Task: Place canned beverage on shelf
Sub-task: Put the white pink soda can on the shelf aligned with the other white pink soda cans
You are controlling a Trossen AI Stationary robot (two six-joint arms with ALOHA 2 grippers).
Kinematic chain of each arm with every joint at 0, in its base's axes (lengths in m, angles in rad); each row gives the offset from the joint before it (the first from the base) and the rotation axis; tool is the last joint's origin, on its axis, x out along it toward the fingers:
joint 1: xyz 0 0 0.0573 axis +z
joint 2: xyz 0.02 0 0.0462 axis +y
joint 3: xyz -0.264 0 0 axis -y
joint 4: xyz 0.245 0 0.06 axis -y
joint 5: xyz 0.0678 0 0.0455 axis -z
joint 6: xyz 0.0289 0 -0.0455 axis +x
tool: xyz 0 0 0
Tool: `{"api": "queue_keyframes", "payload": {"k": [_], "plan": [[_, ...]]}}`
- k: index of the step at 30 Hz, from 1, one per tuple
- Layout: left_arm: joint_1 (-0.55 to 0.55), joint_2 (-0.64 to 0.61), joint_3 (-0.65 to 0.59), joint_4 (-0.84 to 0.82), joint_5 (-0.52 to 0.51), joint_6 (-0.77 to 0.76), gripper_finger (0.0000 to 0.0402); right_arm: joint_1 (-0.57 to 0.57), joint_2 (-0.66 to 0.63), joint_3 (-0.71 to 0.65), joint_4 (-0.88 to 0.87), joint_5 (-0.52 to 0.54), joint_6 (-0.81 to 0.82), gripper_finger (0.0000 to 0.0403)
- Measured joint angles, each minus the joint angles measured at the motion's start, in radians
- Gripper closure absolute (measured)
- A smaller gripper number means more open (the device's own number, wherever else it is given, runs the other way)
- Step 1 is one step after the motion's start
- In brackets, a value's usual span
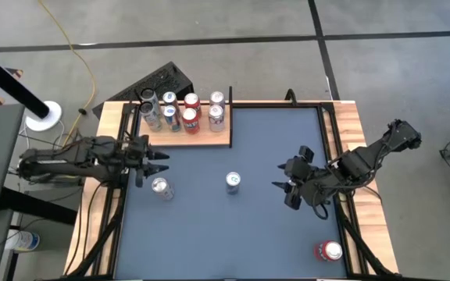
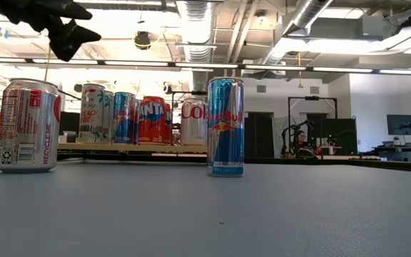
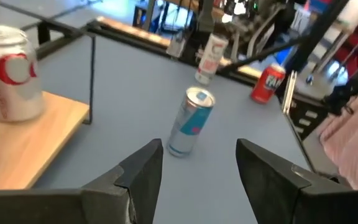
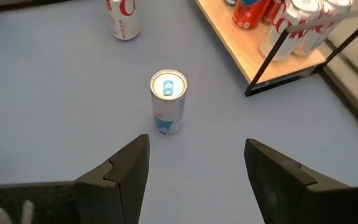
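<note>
The shelf [image 1: 186,133] stands at the table's far left and carries several upright cans [image 1: 180,111]. Four more cans stand on the blue tabletop. A silver one [image 1: 160,187] is near the left side, just below my left gripper [image 1: 158,164] as the high view shows it. A slim blue one [image 1: 233,182] is in the middle, a white one is near the right side, and a red one [image 1: 328,250] is near the right front corner. My left gripper [image 3: 199,168] is open and raised, pointing toward the slim blue can [image 3: 191,121]. My right gripper [image 4: 196,168] is open and hovers to the right of that can [image 4: 168,102].
Thin black posts [image 3: 92,78] rise at the shelf's corners. Wooden strips [image 1: 354,133] edge the table on both sides. Bare blue tabletop [image 1: 233,242] lies in front of the slim can. A person sits in the room far behind the table [image 2: 302,143].
</note>
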Motion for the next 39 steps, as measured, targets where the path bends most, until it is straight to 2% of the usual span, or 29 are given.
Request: {"api": "queue_keyframes", "payload": {"k": [6, 14, 18, 22, 24, 26, 29, 39], "plan": [[-0.093, 0.077, 0.004, 0.001, -0.111, 0.011, 0.021, -0.024, 0.0, 0.027, -0.063, -0.192, 0.125, 0.0154], [-0.127, 0.079, 0.005, 0.016, -0.15, 0.027, 0.021, -0.029, -0.001, 0.123, -0.511, -0.34, 0.461, 0.0154], [-0.127, 0.079, 0.005, 0.016, -0.151, 0.027, 0.021, -0.03, -0.004, 0.115, -0.511, -0.408, 0.528, 0.0154], [-0.126, 0.079, 0.005, 0.016, -0.151, 0.026, 0.021, -0.029, 0.004, 0.092, -0.518, -0.413, 0.602, 0.0153], [-0.126, 0.079, 0.005, 0.016, -0.151, 0.025, 0.021, -0.029, 0.006, 0.065, -0.515, -0.418, 0.708, 0.0153], [-0.126, 0.079, 0.005, 0.016, -0.151, 0.025, 0.021, -0.03, 0.005, 0.038, -0.519, -0.434, 0.882, 0.0153], [-0.126, 0.079, 0.005, 0.017, -0.151, 0.027, 0.021, -0.025, 0.005, -0.003, -0.518, -0.522, 1.091, 0.0153], [-0.126, 0.079, 0.005, 0.016, -0.145, 0.067, 0.021, 0.037, 0.006, -0.022, -0.518, -0.628, 1.256, 0.0154]]}}
